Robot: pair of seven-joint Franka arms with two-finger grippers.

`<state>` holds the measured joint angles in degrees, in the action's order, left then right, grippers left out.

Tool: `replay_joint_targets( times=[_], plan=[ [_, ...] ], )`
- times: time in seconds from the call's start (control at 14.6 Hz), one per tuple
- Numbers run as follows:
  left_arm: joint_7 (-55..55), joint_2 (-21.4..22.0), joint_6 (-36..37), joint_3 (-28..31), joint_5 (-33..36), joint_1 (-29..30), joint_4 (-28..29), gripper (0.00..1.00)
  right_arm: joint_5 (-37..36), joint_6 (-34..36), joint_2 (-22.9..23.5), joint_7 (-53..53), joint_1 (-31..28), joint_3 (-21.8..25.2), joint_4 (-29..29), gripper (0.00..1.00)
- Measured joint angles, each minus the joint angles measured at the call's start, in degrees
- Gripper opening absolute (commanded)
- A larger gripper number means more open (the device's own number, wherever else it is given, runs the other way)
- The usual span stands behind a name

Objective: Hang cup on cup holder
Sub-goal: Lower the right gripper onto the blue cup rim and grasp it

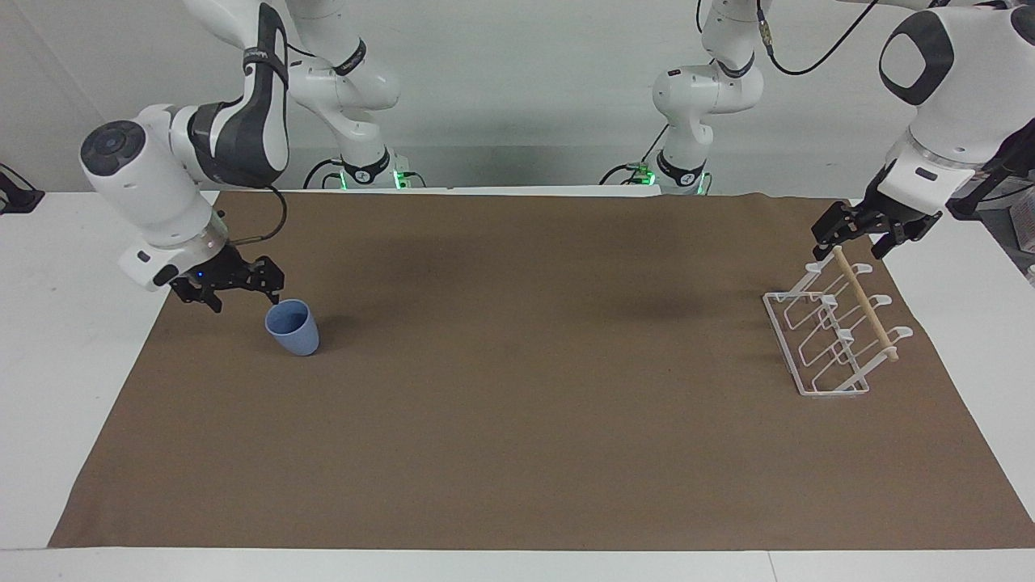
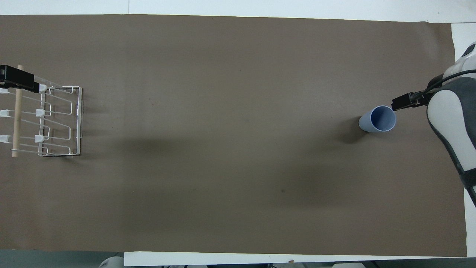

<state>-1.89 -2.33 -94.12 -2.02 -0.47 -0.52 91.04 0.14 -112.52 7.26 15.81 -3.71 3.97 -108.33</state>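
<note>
At the right arm's end of the table, the right gripper [image 1: 247, 297] hangs over the brown mat [image 1: 517, 420], with its fingers spread wide and nothing between them. I cannot tell whether a fingertip touches the rim of the cup [image 1: 293, 327]. The wrist points almost straight down, which I read as a lead-in to a grasp over the rim, so the jaws stand wide to take in the tumbler's wall.

The cup stands upright on the mat, mouth up, toward the right arm's end and well apart from the cup holder [image 2: 79, 119]. It is light blue, smooth and bears no mark or print. Nothing has been hung yet, and the long bare stretch of mat between cup and rack suggests a carry across the table or a handover.

Toward the left arm's end, the cup holder rests on the mat on its wire base, its prongs slanting up to the wooden rod [image 1: 866, 305], which looks meant to let a cup slip on mouth-down. No prong carries anything.

Over the rod's end nearer the robots, the left gripper [image 1: 855, 246] waits, fingers apart and empty, perhaps placed to steady the rack or to receive the cup.

No brand or label is readable anywhere; lettering on an arm's band is too small to make out.
</note>
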Motion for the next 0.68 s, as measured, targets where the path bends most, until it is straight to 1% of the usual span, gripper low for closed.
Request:
replay_joint_targets(
  times=[0.34, 0.41, 0.55, 0.68],
  plan=[
    [0.0, 0.0, 0.0, 0.0, 0.0, 0.0, 0.0, 1.0, 0.2, -6.3, 0.7, 0.0, 0.0, 0.0, -6.0, 0.89],
    [0.0, 0.0, 0.0, 0.0, 0.0, 0.0, 0.0, 1.0, 0.2, -7.6, 0.8, 0.0, 0.0, 0.0, -7.0, 0.85],
    [0.0, 0.0, 0.0, 0.0, 0.0, 0.0, 0.0, 1.0, 0.2, -9.2, 1.1, 0.0, 0.0, 0.0, -8.4, 0.71],
    [0.0, 0.0, 0.0, 0.0, 0.0, 0.0, 0.0, 1.0, 0.3, -9.7, 1.8, 0.0, -0.1, 0.0, -8.9, 0.61]
  ],
)
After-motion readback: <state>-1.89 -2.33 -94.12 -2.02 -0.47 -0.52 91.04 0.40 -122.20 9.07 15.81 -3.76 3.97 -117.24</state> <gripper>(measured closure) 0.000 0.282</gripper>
